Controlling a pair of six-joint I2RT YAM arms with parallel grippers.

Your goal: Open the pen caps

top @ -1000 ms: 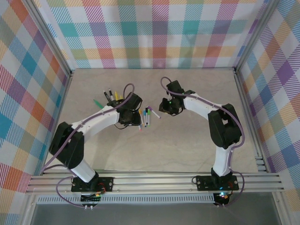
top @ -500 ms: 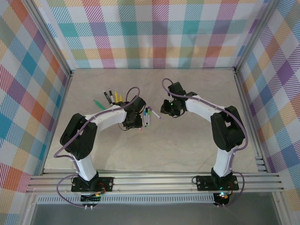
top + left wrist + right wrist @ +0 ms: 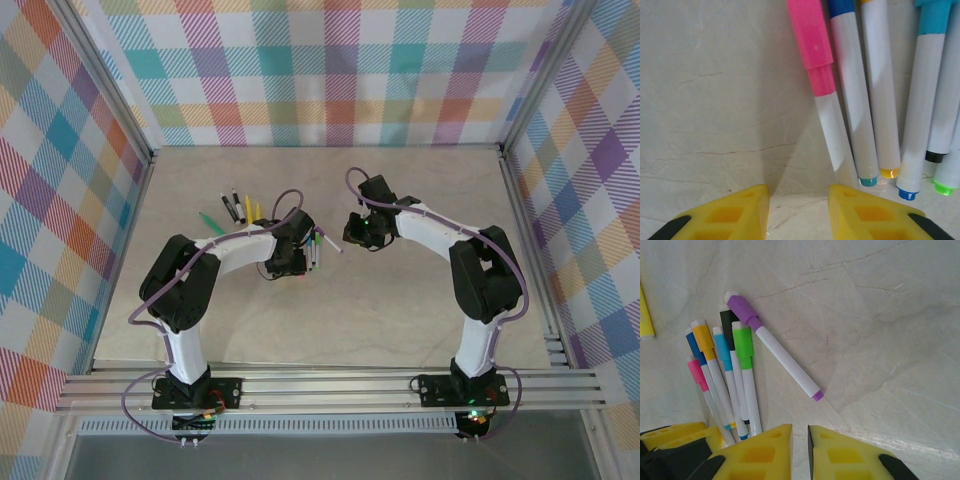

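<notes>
1. Where the two arms meet above the table (image 3: 400, 320), a bundle of capped pens (image 3: 314, 250) lies between them. The left gripper (image 3: 288, 262) is at its 8 o'clock and the right gripper (image 3: 357, 232) at its 2 o'clock.
2. The left gripper's fingers (image 3: 725, 217) stand apart and empty, with the pink cap (image 3: 810, 35) ahead at 12 o'clock.
3. The right gripper's fingers (image 3: 760, 455) are a narrow slit apart, gripping nothing.
4. The purple-capped pen (image 3: 785, 360) slants from 10 to 4 o'clock beside the bundle, and its purple cap (image 3: 741, 342) is on.
5. Loose pens (image 3: 235, 208) lie at the left gripper's 10 o'clock.
</notes>
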